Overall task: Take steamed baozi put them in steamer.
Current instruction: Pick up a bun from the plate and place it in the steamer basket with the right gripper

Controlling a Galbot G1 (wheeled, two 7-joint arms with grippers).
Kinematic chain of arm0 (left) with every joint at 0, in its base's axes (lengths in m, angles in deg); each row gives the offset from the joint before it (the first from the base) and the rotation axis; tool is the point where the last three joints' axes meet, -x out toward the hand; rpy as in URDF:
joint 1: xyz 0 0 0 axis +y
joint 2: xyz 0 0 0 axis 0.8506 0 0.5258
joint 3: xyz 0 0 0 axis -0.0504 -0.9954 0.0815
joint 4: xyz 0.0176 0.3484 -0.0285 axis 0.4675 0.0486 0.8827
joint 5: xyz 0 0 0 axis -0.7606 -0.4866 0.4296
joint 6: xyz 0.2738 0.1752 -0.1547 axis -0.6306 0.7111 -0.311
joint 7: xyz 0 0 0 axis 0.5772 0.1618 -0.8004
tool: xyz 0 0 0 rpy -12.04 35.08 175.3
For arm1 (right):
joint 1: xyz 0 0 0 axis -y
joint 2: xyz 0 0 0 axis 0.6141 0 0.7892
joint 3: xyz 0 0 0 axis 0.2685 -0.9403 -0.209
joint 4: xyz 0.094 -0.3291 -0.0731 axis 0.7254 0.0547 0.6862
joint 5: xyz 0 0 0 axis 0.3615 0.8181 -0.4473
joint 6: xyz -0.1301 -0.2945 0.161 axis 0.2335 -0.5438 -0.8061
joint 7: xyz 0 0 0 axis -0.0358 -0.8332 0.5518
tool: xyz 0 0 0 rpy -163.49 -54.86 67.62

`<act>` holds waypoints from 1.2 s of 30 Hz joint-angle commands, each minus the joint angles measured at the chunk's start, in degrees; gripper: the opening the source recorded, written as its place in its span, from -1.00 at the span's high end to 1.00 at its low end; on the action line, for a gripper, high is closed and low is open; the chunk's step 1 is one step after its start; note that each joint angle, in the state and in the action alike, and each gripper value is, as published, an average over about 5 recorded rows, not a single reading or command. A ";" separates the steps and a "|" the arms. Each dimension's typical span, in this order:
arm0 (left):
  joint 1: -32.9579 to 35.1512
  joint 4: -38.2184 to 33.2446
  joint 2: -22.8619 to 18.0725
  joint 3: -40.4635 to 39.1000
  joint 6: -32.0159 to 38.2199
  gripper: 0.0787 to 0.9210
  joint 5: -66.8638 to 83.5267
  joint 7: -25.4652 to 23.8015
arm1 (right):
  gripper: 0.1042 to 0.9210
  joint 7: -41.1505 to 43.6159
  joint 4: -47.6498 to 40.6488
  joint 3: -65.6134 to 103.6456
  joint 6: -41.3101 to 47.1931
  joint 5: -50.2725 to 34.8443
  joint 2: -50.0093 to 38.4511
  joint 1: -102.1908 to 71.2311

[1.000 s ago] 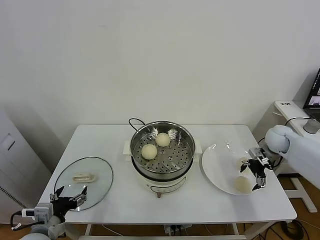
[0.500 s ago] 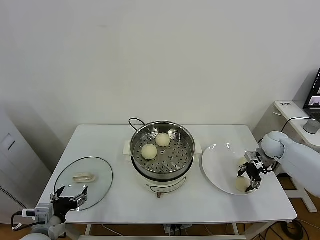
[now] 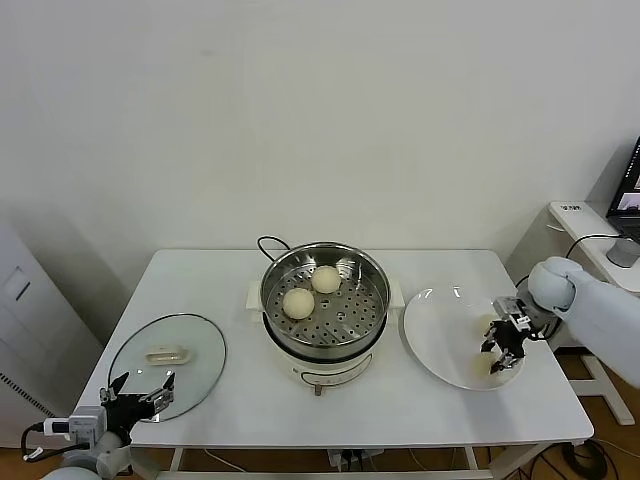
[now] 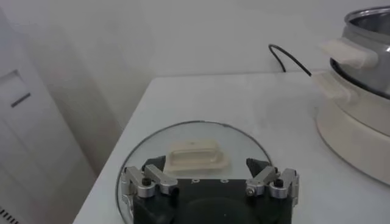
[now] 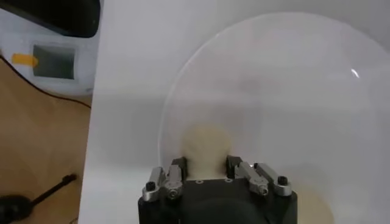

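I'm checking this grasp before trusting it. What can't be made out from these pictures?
- Right gripper fingertips: in the right wrist view the baozi hides them.
- Second baozi on the plate: right wrist view, half hidden by the gripper body and cut by the edge.
- Steamer inside: cut off in the left wrist view.

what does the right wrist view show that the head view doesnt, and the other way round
Only the right wrist view: the right gripper seen close, shut on a baozi, plus a device with a small screen on the floor beyond the table edge.

Only the head view: the steamer holding two baozi, the glass lid, and the left gripper open at the table's near left corner.

Both: the white plate, the right gripper over its right side, and a second baozi on the plate.
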 commanded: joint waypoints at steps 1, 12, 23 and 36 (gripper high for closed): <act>-0.05 0.15 0.07 -0.05 0.01 -0.77 0.00 0.07 | 0.24 0.93 3.74 -3.51 -1.42 -3.64 -0.70 12.63; -0.19 0.37 0.12 -0.40 0.05 -0.77 0.01 0.09 | 0.24 -0.34 5.14 -6.77 -15.77 -7.79 10.49 30.90; -0.22 0.31 -0.01 -0.63 0.00 -0.77 -0.06 0.11 | 0.24 -4.83 6.81 -8.50 -33.42 -5.89 21.84 30.14; -0.12 0.18 -0.30 -0.61 0.04 -0.77 -0.22 0.16 | 0.24 -5.82 14.04 -11.68 -44.45 3.43 28.41 25.02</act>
